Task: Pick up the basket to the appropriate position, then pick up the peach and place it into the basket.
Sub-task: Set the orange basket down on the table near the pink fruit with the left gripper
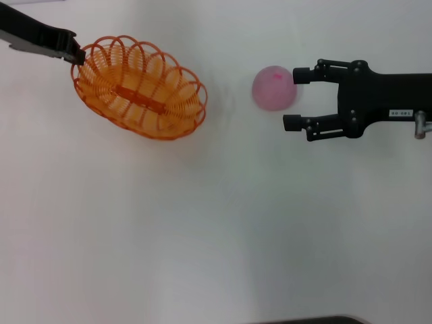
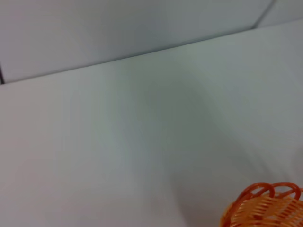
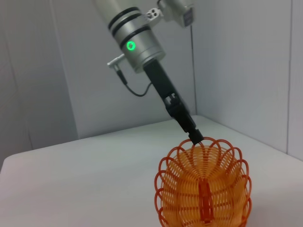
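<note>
White table (image 1: 216,236): peach (image 1: 273,88) in front of right end effector (image 1: 294,98) fingers.

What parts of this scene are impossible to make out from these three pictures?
- The peach: seen only in the head view.
- The basket: cut off by the left wrist view's edge.
- The right gripper: absent from the right wrist view.
- The left gripper: absent from the left wrist view.

Bare lab-like test space: plain white table (image 1: 216,223), blank walls (image 3: 57,71).
</note>
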Robot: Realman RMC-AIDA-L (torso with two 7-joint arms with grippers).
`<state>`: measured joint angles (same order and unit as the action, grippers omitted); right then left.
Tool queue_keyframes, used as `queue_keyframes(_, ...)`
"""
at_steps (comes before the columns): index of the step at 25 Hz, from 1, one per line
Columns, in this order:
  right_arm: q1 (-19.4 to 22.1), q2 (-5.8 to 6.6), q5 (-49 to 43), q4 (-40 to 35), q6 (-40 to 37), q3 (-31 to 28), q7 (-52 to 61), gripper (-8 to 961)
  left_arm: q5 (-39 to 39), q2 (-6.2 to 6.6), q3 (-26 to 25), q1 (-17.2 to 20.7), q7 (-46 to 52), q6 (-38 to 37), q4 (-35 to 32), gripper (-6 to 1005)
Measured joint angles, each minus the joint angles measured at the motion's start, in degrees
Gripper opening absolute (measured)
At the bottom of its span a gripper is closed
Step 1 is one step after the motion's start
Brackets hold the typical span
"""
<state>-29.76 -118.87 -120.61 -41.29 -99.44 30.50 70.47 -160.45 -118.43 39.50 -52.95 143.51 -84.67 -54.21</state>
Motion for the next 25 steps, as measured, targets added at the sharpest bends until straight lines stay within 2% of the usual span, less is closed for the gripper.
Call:
queue_keyframes(7,-0.6,-0.10,-0.1,0.4,2.4,0.4,0.6,924,1.6,-0.80,-0.3,2.6,10.1,1.1,-0.5,30)
queue_keyframes(13,-0.8,-0.40,-0.1,0.4,3.6,0.5,0.1,925,3.0,-2.37,-0.6,7.1,18.8,4.0,-2.1,30)
queue_keyframes(19,-0.8,-0.15,-0.3,0.4,5.0,0.7,-0.5,924,4.4,-2.55,-2.8,9.0,21.2,4.9,-1.6,29)
queue_keyframes(25,-0.9,0.12,-0.4,0.4,5.1,0.8,-0.6,924,4.3,-2.59,-2.5,9.5,21.0,4.8,-0.7,29)
